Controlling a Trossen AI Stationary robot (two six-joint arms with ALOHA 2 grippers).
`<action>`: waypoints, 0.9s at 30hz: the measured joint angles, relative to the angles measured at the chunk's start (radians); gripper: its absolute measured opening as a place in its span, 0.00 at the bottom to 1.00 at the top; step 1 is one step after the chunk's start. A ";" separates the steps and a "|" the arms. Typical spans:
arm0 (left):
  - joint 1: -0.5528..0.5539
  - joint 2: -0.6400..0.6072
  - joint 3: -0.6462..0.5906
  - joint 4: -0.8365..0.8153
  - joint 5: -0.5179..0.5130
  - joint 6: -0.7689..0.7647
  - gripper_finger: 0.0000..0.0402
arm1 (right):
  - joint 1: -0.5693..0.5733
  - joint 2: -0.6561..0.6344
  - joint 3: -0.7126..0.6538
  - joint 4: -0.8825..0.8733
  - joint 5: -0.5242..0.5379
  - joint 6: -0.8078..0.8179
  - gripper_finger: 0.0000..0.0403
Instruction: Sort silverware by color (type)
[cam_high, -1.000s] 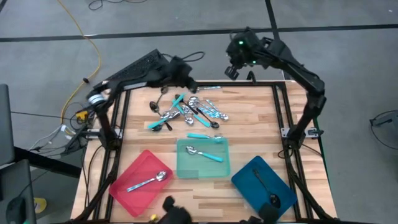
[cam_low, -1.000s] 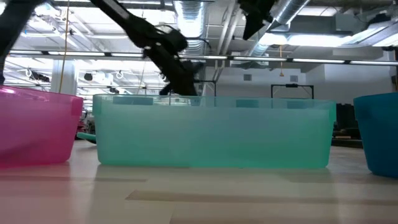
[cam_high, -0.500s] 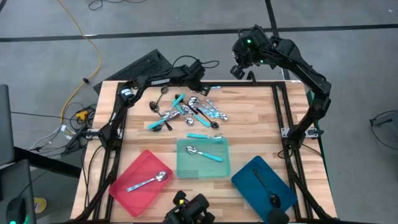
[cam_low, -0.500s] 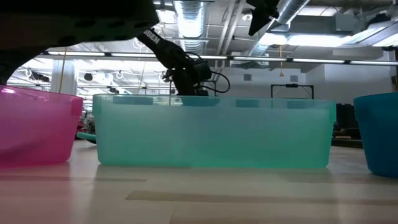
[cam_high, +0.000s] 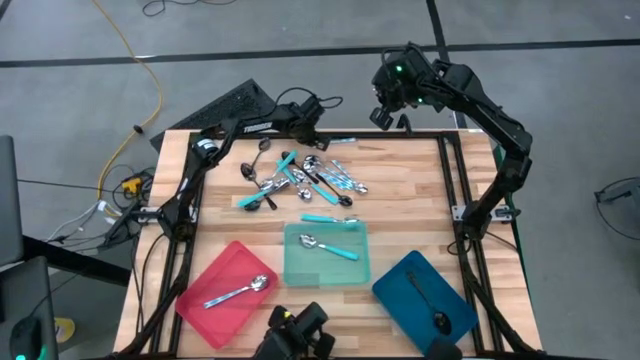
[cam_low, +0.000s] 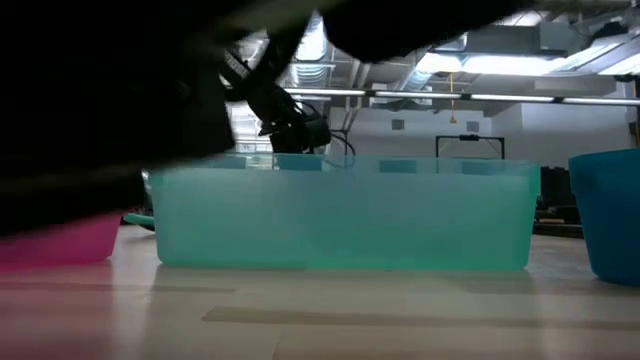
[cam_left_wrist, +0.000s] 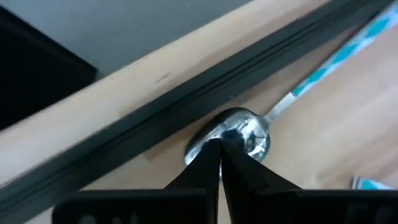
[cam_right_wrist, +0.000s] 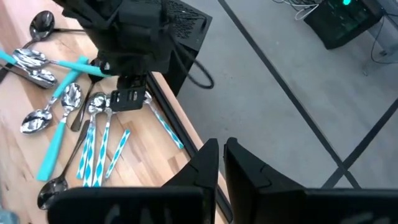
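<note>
Several spoons, some shiny silver, some turquoise-handled and some dark, lie in a pile (cam_high: 300, 178) on the far half of the wooden table. One spoon with a turquoise-patterned handle (cam_high: 338, 141) lies apart by the far edge. My left gripper (cam_high: 313, 140) is shut and points steeply down at its bowl (cam_left_wrist: 252, 134). My right gripper (cam_high: 385, 115) hangs high above the far edge, shut, with nothing in it. The red tray (cam_high: 205, 278) holds a silver spoon (cam_high: 238, 291). The teal tray (cam_high: 352, 268) holds a turquoise-handled spoon (cam_high: 330, 246), and the blue tray (cam_high: 400, 285) a dark one (cam_high: 430, 305). My left gripper's shut fingertips (cam_left_wrist: 211, 155) stand at the rim of the spoon's bowl (cam_left_wrist: 239, 127), coming from above at a steep slant. The spoon lies flat on the table beside the black rail. Whether the tips touch the bowl I cannot tell.
A black rail (cam_left_wrist: 186, 93) runs along the table's far edge just behind the spoon. Another turquoise-handled spoon (cam_high: 330, 219) lies on the wood just beyond the teal tray. A dark object (cam_high: 295, 335) at the near edge blocks the left half of the low view.
My left gripper has come down toward the table's far edge, tipping more steeply downward, until its shut tips reached the lone spoon's bowl. The dark object at the near edge has shifted and now covers much of the low view.
</note>
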 joint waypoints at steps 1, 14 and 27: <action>0.007 0.008 0.004 0.006 0.032 -0.018 0.00 | 0.002 0.000 0.000 -0.001 -0.005 0.000 0.12; -0.032 0.024 0.194 -0.293 0.563 0.303 0.00 | 0.002 0.000 0.000 0.008 -0.020 -0.031 0.12; -0.078 -0.144 0.434 -0.501 0.455 0.416 0.00 | -0.044 0.018 -0.098 -0.046 -0.312 -0.036 0.14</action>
